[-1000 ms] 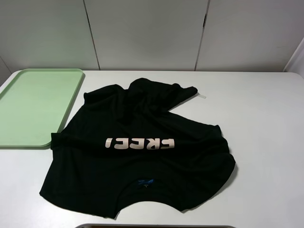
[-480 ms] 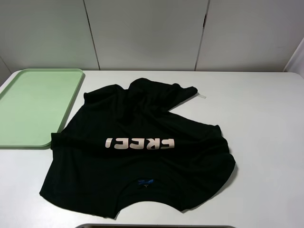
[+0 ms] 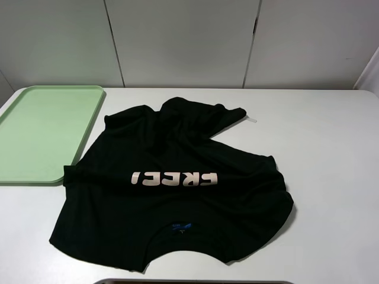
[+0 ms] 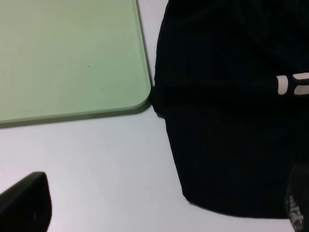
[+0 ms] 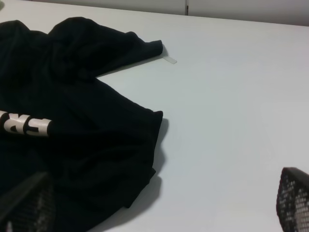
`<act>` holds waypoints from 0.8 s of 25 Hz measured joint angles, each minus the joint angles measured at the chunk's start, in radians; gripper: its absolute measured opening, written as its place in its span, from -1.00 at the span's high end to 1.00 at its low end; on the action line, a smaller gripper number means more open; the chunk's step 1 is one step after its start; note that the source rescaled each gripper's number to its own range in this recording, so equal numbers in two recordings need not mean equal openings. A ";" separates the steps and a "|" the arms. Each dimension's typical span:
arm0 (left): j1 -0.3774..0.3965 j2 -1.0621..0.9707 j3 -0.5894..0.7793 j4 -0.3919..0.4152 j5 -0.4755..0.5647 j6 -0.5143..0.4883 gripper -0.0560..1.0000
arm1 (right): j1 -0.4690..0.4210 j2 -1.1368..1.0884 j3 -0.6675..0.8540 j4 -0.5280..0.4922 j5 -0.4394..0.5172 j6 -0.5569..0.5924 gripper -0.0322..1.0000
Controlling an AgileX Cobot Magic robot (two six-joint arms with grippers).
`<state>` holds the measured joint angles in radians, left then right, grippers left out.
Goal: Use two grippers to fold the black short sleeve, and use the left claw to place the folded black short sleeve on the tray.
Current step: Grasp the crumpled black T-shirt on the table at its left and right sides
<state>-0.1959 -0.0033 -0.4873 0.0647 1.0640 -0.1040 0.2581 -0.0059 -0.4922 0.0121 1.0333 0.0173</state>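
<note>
The black short sleeve (image 3: 177, 177) lies spread and rumpled on the white table, with white letters (image 3: 174, 178) across the chest and a blue neck label (image 3: 181, 227) near the front edge. Its left edge touches the corner of the pale green tray (image 3: 41, 130), which holds nothing. Neither gripper shows in the exterior view. In the left wrist view the left gripper (image 4: 161, 212) is open above bare table beside the shirt (image 4: 222, 121) and the tray (image 4: 67, 53). The right gripper (image 5: 159, 203) is open over the shirt's right side (image 5: 77, 121).
A small white tag (image 3: 253, 120) sticks out from the shirt's far right corner, also visible in the right wrist view as a tag (image 5: 170, 59). A wall of white panels stands behind the table. A dark edge (image 3: 195, 282) shows at the bottom of the exterior view.
</note>
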 joint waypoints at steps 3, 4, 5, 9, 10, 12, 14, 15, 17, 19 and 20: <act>0.000 0.000 0.000 0.000 0.000 0.000 -0.93 | 0.000 0.000 0.000 0.000 0.000 0.000 -1.00; 0.000 0.000 0.000 0.000 0.000 0.000 -0.93 | 0.000 0.000 0.000 0.000 0.000 0.000 -1.00; 0.000 0.000 0.000 0.000 0.000 0.000 -0.93 | 0.000 0.000 0.000 0.000 0.000 0.000 -1.00; 0.000 0.000 0.000 0.000 0.000 0.000 -0.93 | 0.000 0.000 0.000 0.000 0.000 0.000 -1.00; 0.000 0.000 0.000 0.000 0.000 0.000 -0.93 | 0.000 0.000 0.000 0.000 0.000 0.000 -1.00; 0.000 0.000 0.000 0.000 0.000 0.000 -0.92 | 0.000 0.000 0.000 0.000 0.000 0.000 -1.00; 0.000 0.000 0.000 0.000 0.000 0.000 -0.92 | 0.000 0.000 0.000 0.000 0.000 0.000 -1.00; 0.000 0.000 0.000 0.000 0.000 0.000 -0.92 | 0.000 0.000 0.000 0.000 0.000 0.000 -1.00; 0.000 0.000 0.000 0.000 0.000 0.000 -0.92 | 0.000 0.000 0.000 0.000 0.000 0.000 -1.00; 0.000 0.000 0.000 0.000 0.000 0.000 -0.92 | 0.000 0.000 0.000 0.000 0.000 0.000 -1.00; 0.000 0.000 0.000 0.000 0.000 0.001 -0.92 | 0.000 0.000 0.000 0.000 0.000 0.000 -1.00</act>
<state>-0.1959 -0.0033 -0.4873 0.0647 1.0640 -0.1028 0.2581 -0.0059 -0.4922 0.0121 1.0333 0.0173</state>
